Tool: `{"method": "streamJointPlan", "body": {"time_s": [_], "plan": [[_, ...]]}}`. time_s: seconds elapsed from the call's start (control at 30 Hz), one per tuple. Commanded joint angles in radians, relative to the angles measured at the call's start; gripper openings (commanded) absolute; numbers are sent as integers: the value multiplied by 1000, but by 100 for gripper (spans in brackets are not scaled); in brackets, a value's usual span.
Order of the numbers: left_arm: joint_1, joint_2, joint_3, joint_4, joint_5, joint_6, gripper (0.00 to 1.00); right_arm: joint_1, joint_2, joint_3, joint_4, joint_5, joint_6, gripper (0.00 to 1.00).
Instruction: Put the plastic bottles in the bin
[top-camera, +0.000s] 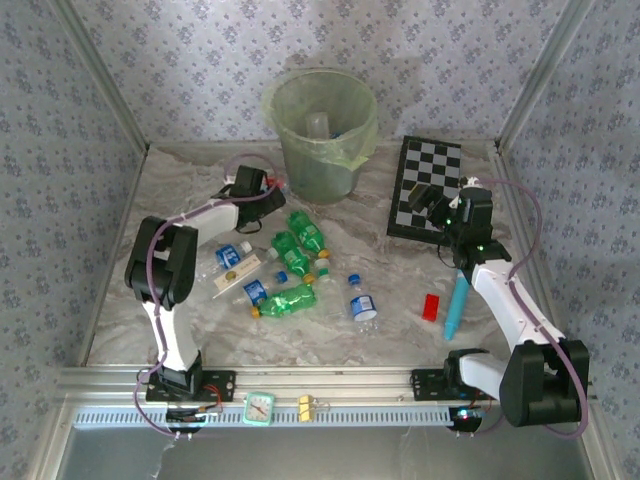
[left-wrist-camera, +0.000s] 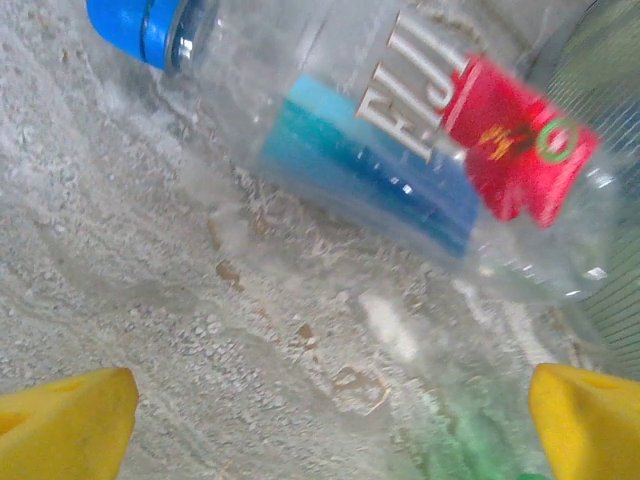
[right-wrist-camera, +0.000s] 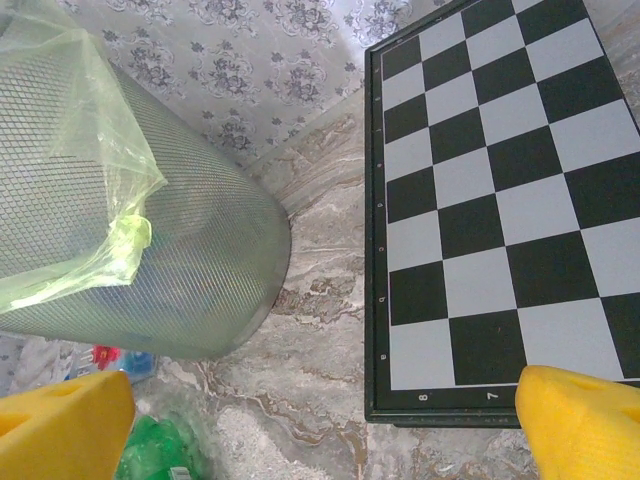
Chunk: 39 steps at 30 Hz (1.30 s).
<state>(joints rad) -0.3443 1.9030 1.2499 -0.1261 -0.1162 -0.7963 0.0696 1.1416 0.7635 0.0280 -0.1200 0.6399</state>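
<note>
Bottles (top-camera: 290, 265) lie scattered on the bench (top-camera: 200, 330) in front of the bin (top-camera: 320, 170), left fingers (left-wrist-camera: 60, 425) spread wide above a clear bottle (left-wrist-camera: 420, 150) right by the bin's foot, right fingers (right-wrist-camera: 580, 420) spread too, over the board (right-wrist-camera: 500, 200) on the bin's right.

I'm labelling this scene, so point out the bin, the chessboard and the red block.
bin (top-camera: 318, 172): top external view, front wall.
chessboard (top-camera: 432, 160): top external view, far bare squares.
red block (top-camera: 431, 307): top external view, top face.
</note>
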Motion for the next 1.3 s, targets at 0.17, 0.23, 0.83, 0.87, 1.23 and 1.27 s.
{"method": "streamJointPlan", "body": {"time_s": [0.17,0.23,0.83,0.87,1.23,1.27], "plan": [[61,40,79,99,45,-266,100,-5,3,-7,8,6,4,100],[73,69,96,130,63,-345,100,-7,4,-7,8,9,3,100],[73,283,332,-58,86,-636,100,-11,0,-12,0,35,-4,100],[74,289,343,-86,76,-646,100,-11,0,-13,-2,36,-3,100],[80,314,349,-158,39,-675,83,-13,-14,-15,-15,49,-3,100],[80,312,345,-157,36,-675,81,-12,-14,-15,-14,51,-4,100]]}}
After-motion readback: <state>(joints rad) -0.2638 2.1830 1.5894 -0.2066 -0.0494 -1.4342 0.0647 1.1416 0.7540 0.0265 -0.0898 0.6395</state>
